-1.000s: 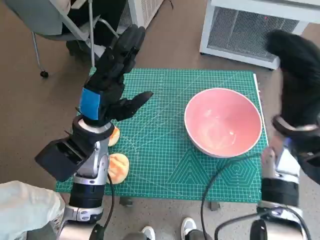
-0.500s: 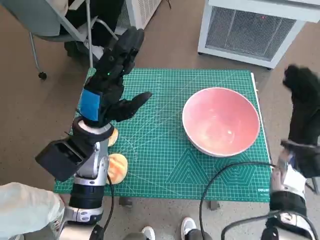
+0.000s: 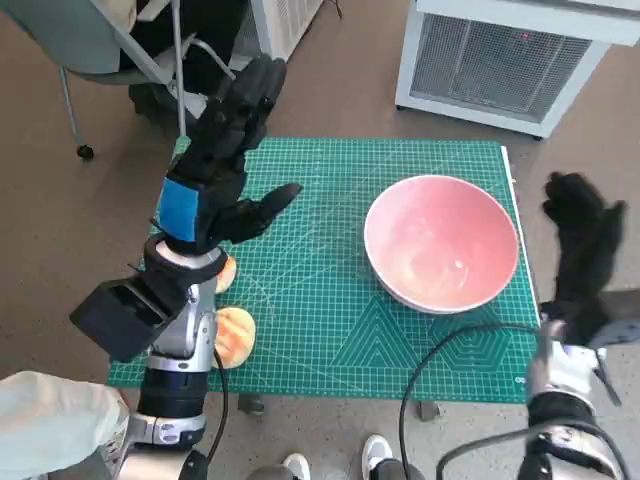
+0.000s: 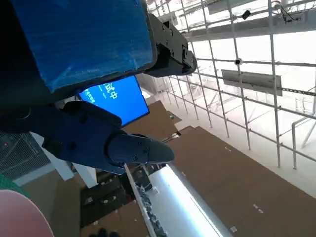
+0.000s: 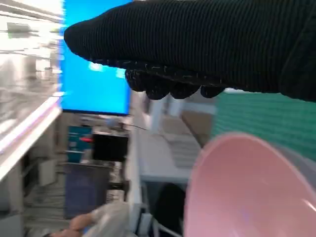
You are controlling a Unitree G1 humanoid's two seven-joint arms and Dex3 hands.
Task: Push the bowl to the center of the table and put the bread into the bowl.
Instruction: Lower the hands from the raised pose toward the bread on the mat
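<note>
The pink bowl sits on the right half of the green cutting mat, close to the mat's right edge, so the push toward the middle is not yet done. The right hand, in its black knitted glove, hangs just beyond that edge, beside the bowl and apart from it; it holds nothing, though the pictures do not settle whether its fingers are spread or curled. In the right wrist view the bowl's rim shows near and below the glove.

To do this step well, I judge the right hand should come down beside the bowl's outer wall on the side away from the table's middle, meet it low on the wall and not at the rim, and shove steadily leftward. A round bowl pressed high or off-centre may tip or spin away; a low, centred contact should slide it straight.

The left hand is raised over the mat's left part, fingers apart and empty. The 2 pieces of bread lie at the mat's near left corner, partly hidden behind the left forearm. That arm ought to stay clear of the bowl's path.
</note>
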